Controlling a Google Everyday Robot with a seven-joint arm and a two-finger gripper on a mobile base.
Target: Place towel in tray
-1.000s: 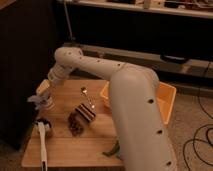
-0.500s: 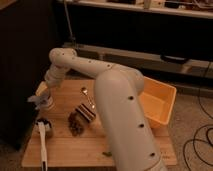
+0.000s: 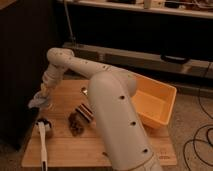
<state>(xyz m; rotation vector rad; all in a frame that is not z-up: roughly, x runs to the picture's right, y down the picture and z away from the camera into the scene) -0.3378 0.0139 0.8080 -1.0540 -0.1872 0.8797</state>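
While the white arm (image 3: 116, 112) has been swung left across the wooden counter (image 3: 100, 150), the gripper (image 3: 40, 100) is kept at the left edge over a small grey crumpled towel (image 3: 35, 104), grip not discernible, so carriage to the orange plastic tray (image 3: 159, 86) at the right edge is judged pending.

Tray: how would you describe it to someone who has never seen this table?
Start at the wooden table under the robot's white arm. The tray sits at its right edge, opposite the gripper, which hangs over the left side. It is the only orange open bin; the brown object and white-handled brush are smaller, on the wood.
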